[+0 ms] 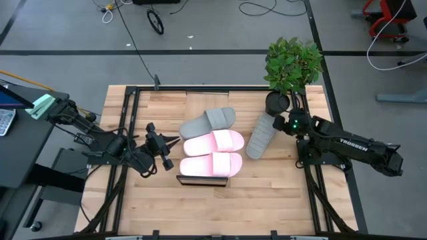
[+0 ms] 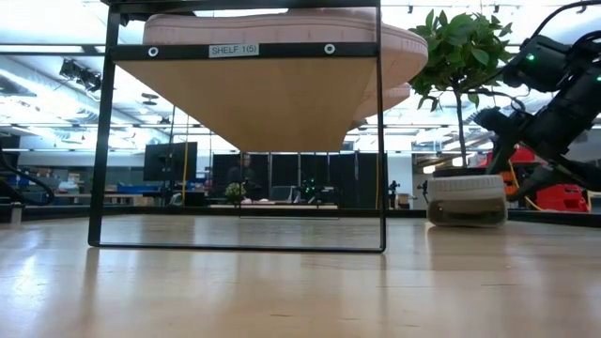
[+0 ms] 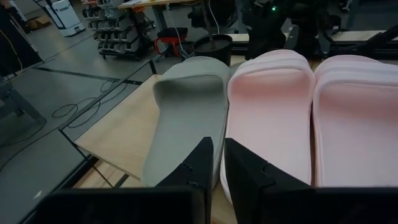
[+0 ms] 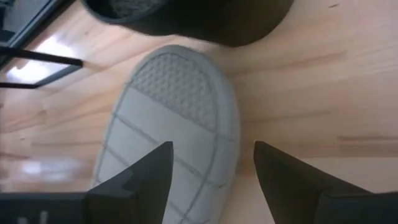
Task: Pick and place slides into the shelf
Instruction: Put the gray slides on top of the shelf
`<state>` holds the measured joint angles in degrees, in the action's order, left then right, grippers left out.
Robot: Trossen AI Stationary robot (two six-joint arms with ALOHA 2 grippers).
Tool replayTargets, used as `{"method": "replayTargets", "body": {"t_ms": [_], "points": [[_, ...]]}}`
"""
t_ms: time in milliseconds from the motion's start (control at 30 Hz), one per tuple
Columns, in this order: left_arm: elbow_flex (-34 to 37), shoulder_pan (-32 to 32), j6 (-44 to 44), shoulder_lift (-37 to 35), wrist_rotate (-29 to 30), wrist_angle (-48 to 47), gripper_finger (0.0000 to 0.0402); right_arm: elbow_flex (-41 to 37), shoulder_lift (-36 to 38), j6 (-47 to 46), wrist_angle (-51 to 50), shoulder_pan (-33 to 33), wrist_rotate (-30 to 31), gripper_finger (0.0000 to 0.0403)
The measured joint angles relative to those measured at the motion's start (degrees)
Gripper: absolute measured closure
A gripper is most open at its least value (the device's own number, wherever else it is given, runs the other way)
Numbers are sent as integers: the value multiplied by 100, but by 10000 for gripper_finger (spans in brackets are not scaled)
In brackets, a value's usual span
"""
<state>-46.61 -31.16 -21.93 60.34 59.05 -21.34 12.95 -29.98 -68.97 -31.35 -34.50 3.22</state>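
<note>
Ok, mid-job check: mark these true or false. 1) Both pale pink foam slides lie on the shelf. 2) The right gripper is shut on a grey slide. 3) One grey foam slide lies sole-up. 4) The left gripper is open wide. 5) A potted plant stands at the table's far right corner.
1) True: both pale pink foam slides lie on the low wood-topped shelf.
2) False: the right gripper is open over it.
3) True: the grey foam slide shows its sole.
4) False: the left gripper is shut.
5) True: the potted plant.
</note>
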Motion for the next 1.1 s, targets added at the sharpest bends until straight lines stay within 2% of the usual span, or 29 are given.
{"method": "replayTargets", "body": {"t_ms": [267, 567, 733, 933, 1033, 1100], "points": [[0, 0, -39, 0, -44, 0, 359, -1, -2, -208, -244, 0, -32, 173], [0, 0, -46, 0, -192, 7, 363, -424, -21, -946, 489, -1, -182, 173], [0, 0, -106, 0, -304, 6, 369, -676, -39, -1218, 1316, 3, -289, 173], [0, -23, -118, 1, -304, -8, 363, -691, -109, -1329, 1424, 0, -249, 174], [0, -22, -144, 2, -304, -36, 361, -693, -107, -1232, 1433, 0, -209, 192], [0, -22, -144, 2, -302, -34, 363, -693, -107, -1203, 1441, 0, -197, 226]]}}
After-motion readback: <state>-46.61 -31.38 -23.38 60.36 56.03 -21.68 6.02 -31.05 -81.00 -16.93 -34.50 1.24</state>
